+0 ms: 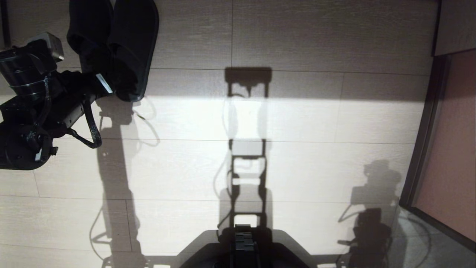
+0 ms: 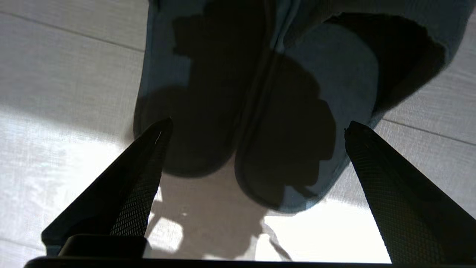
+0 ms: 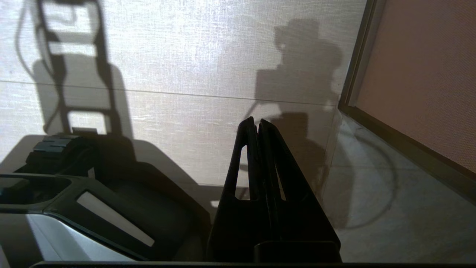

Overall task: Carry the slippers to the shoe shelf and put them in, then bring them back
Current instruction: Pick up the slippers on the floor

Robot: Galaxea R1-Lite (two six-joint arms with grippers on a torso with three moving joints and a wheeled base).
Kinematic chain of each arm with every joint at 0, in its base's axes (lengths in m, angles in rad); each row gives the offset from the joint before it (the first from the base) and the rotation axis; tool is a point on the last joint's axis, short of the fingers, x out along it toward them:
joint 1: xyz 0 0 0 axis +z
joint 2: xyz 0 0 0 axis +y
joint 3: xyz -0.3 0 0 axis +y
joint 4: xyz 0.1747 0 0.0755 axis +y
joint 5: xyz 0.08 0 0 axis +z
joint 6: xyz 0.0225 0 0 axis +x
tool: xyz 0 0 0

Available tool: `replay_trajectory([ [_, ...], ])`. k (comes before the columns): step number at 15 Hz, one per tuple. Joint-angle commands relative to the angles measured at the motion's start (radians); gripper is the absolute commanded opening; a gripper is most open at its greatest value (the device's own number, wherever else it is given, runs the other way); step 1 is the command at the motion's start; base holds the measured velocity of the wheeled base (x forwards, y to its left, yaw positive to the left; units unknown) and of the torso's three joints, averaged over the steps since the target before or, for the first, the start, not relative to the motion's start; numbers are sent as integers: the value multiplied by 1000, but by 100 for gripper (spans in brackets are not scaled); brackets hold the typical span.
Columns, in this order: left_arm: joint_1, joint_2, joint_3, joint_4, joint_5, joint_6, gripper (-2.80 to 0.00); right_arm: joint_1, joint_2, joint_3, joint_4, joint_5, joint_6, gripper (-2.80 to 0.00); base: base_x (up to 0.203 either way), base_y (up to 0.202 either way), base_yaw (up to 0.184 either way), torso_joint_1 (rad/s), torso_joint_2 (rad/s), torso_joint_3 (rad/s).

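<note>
Here the pair of charcoal-black fabric slippers (image 1: 119,44) lies side by side on the pale wood-grain floor (image 1: 297,123), heels towards the left gripper (image 2: 256,128), whose fingers stand wide apart, empty, just short of them; the right gripper (image 3: 257,123) is pressed together.

Home interior: pale wood-grain plank floor (image 1: 297,163), slippers (image 1: 122,44) on it.

The head view looks steeply down on the pale plank floor (image 1: 290,123) from above the robot's base (image 1: 243,247), with the left arm at its left edge. The left wrist view sits low and close behind the left gripper (image 2: 256,128), facing the slippers (image 2: 260,111) that the head view shows at its far left (image 1: 115,44). The right wrist view, well above the floor behind the right gripper (image 3: 257,123), faces the base (image 3: 111,208) and the dark-framed panel (image 3: 427,74) at the right, both shared with the head view.
</note>
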Motion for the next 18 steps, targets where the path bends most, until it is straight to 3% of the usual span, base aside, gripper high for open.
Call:
replay_trajectory([
  [1,4,24,-34,-7,0,-1,0,0,-2,0,0,1,0,-280,0,0,0,0,0,0],
  [12,15,80,-143,-27,-65,-35,0,0,-2,0,0,1,0,-280,0,0,0,0,0,0],
  [18,17,153,-258,-21,-74,-45,0,0,-2,0,0,1,0,-280,0,0,0,0,0,0],
])
